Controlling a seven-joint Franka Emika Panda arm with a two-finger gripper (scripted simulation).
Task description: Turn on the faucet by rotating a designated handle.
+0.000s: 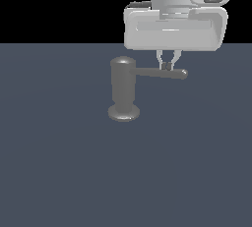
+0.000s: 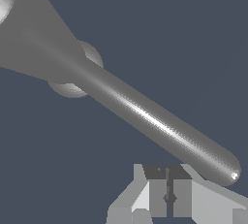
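The faucet [image 1: 122,89] is a dull-grey upright cylinder on a flared disc base, standing on the dark floor. Its handle [image 1: 162,73], a thin grey rod with a rounded tip, juts toward the exterior view's right from near the cylinder's top. My gripper [image 1: 167,65] hangs just above the outer half of the rod, fingers pressed together with nothing between them. In the wrist view the handle [image 2: 160,126] runs diagonally from the faucet [image 2: 34,43] and passes beside my gripper [image 2: 167,198], not between the fingers. Whether the fingertips touch the rod I cannot tell.
A flat dark blue-grey floor [image 1: 64,172] surrounds the faucet on all sides, with black background beyond its far edge. The arm's white hand body [image 1: 174,27] hovers above the handle.
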